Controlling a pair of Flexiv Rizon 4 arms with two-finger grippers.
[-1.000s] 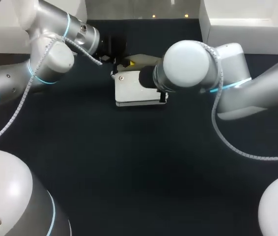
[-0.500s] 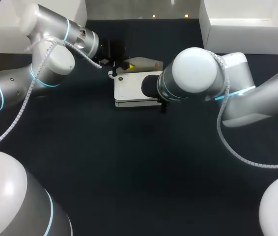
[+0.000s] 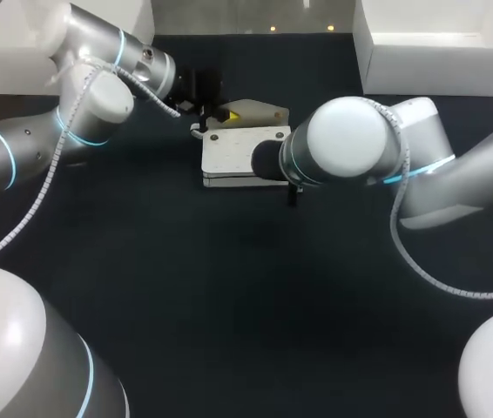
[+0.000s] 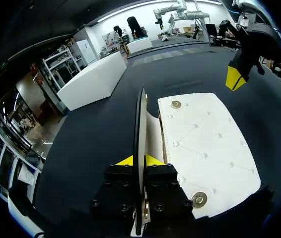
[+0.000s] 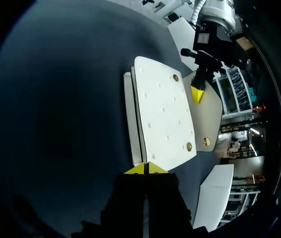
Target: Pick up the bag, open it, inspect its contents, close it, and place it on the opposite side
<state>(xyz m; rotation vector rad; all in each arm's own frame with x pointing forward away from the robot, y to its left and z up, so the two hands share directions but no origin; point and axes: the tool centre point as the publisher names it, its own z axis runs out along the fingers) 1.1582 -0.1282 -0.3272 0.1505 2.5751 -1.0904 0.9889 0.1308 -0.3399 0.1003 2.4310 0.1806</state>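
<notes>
Bag (image 3: 233,155) lies flat on the dark table (image 3: 229,296) in the upper middle of the head view. Its flap (image 3: 260,113) is lifted clear of the white body and shows its beige inner face at the far side. The left gripper (image 4: 139,160) is clamped on that flap, which the left wrist view shows edge-on between the two yellow tips. The right gripper (image 5: 146,168) has its tips drawn together at the bag's near edge, with nothing visible between them. Over the last second the right arm (image 3: 351,144) has moved only slightly in the head view. Its wrist still masks the right part of the bag's front panel, while the beige flap remains in view. The left arm has held its place at the flap, and the bag has barely shifted. Assessment: the opening step is achieved or nearly so, and inspection is due. Closing and transfer to the opposite side are outstanding. Limits of observation: no view looks into the bag's mouth, so the contents cannot be reported. In the head view the right gripper is hidden under its own wrist. Whether its tips touch the bag's edge cannot be determined from the wrist views. The angle of the flap is also uncertain.
</notes>
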